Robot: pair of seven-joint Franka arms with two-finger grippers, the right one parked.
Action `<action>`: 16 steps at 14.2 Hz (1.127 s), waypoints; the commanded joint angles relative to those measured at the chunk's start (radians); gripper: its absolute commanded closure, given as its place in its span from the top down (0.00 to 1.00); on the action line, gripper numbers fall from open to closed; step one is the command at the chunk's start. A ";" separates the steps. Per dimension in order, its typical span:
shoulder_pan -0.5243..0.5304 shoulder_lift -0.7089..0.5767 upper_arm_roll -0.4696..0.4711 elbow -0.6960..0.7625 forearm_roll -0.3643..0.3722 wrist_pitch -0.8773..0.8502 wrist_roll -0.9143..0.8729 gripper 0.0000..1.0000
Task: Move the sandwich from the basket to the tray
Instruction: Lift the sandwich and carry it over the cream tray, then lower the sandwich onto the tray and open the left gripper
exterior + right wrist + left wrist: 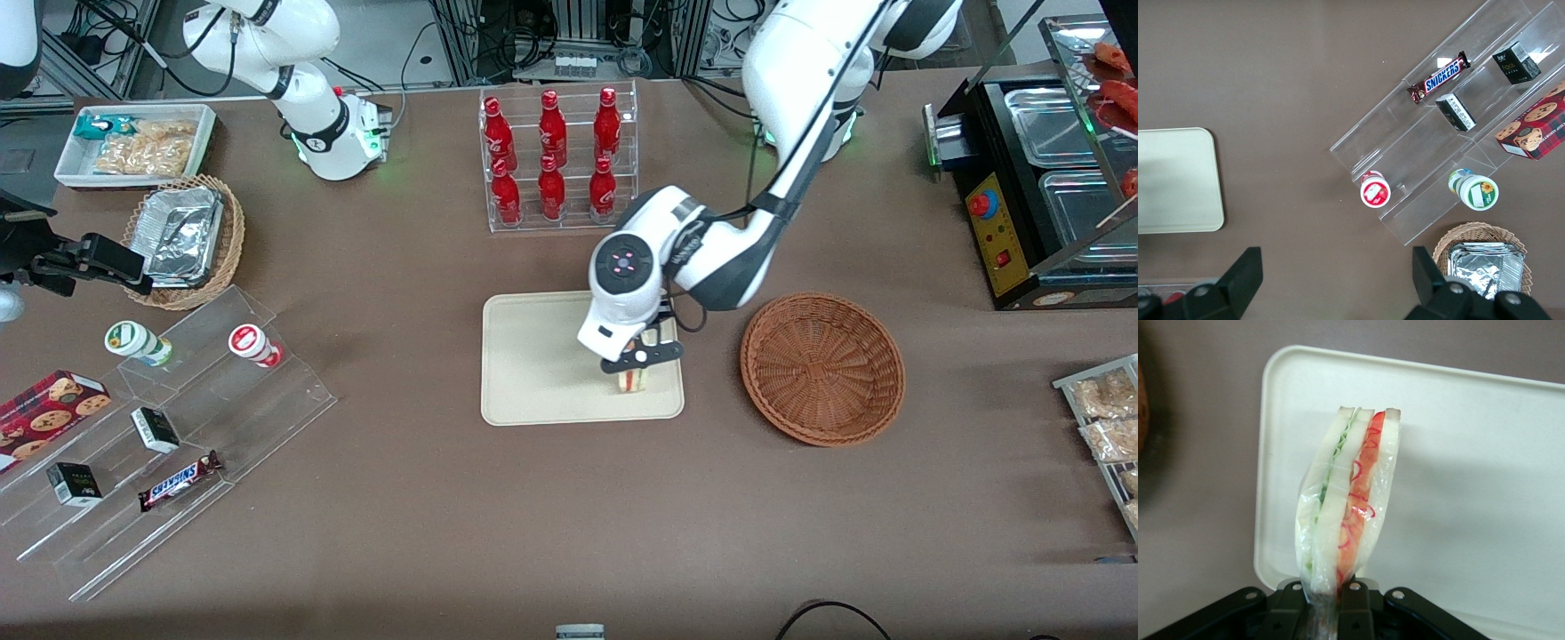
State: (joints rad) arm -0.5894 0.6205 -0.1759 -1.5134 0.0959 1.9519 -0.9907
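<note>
a "snickers" bar lies at the frame's lower left. at centre, the black pincer grips the plastic-wrapped triangular sandwich over the cream rectangular tray, beside the reddish-brown round wicker basket.

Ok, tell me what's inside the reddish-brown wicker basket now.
Nothing shows inside the basket; its woven floor is bare. The sandwich is over the tray, pinched in the hand. Whether it touches the tray is hidden.
</note>
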 commanded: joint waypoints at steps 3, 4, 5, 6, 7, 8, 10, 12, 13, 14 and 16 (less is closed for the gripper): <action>-0.092 0.050 0.013 0.064 0.056 0.005 -0.146 0.00; -0.099 0.063 0.013 0.073 0.071 0.031 -0.167 0.00; -0.110 0.070 0.013 0.073 0.096 0.038 -0.192 0.00; -0.119 0.073 0.013 0.071 0.113 0.038 -0.207 0.00; -0.124 0.080 0.013 0.071 0.119 0.039 -0.213 0.00; -0.135 0.087 0.013 0.073 0.120 0.042 -0.218 0.00; -0.139 0.088 0.013 0.070 0.117 0.082 -0.221 0.00; -0.136 0.091 0.013 0.067 0.105 0.091 -0.223 0.00; -0.138 0.100 0.013 0.067 0.105 0.093 -0.224 0.00; -0.138 0.102 0.013 0.067 0.105 0.094 -0.224 0.01; -0.138 0.104 0.013 0.064 0.107 0.129 -0.224 0.03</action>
State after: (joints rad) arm -0.7117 0.7087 -0.1742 -1.4747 0.1945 2.0609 -1.1938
